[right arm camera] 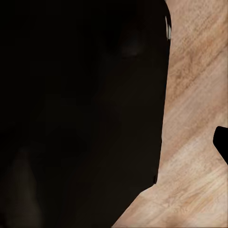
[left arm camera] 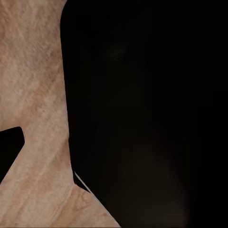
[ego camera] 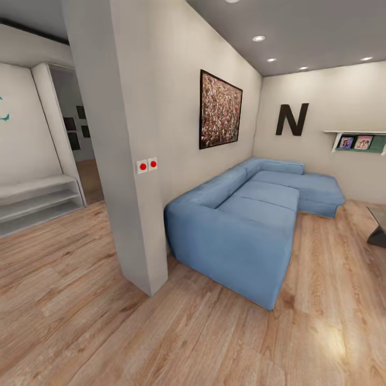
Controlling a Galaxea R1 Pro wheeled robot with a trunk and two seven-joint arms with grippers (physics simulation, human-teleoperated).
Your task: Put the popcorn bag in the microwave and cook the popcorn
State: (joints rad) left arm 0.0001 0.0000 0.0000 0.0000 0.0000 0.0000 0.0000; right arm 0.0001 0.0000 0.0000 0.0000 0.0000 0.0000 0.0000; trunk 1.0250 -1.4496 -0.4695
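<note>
The popcorn bag, the microwave and the countertop are out of view; I am in a living room, not the kitchen. In the left wrist view a large black mass (left arm camera: pixel 142 114) hangs over light wood floor (left arm camera: pixel 38 95), with a small dark piece (left arm camera: pixel 9 152) at the frame's edge. The right wrist view mirrors this: a black mass (right arm camera: pixel 80 114), wood floor (right arm camera: pixel 194 118) and a small dark piece (right arm camera: pixel 222 142) at the edge. No fingers can be made out clearly enough to judge their gap.
A pale wall end (ego camera: pixel 123 161) with two red-dot switches (ego camera: pixel 147 165) stands straight ahead. A blue corner sofa (ego camera: pixel 252 225) lies to its right along the wall. A doorway (ego camera: pixel 80 139) and low white shelves (ego camera: pixel 37 201) are at left; wood floor (ego camera: pixel 161 332) spreads in front.
</note>
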